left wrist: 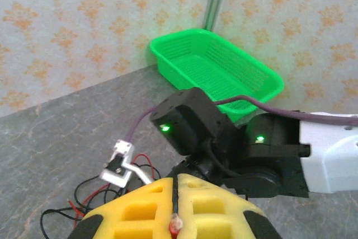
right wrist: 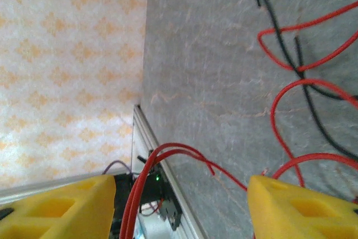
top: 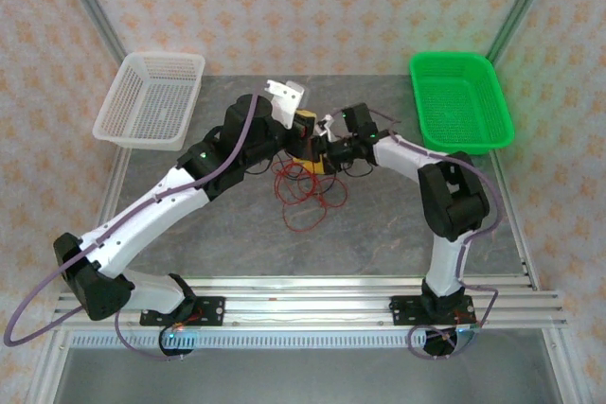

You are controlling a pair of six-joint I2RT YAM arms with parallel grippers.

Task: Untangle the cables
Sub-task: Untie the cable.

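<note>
Yellow fingers [left wrist: 140, 216] of the left gripper [left wrist: 176, 188] are pressed together, nipping a red strand of the cables [top: 301, 194] at their seam. Just opposite, the right gripper [right wrist: 182, 194] stands apart, with a red loop running between its pads. Beneath both, red and black loops sprawl on the table [top: 398, 234]. Beyond the right arm sits a green basket [left wrist: 224, 65].
</note>
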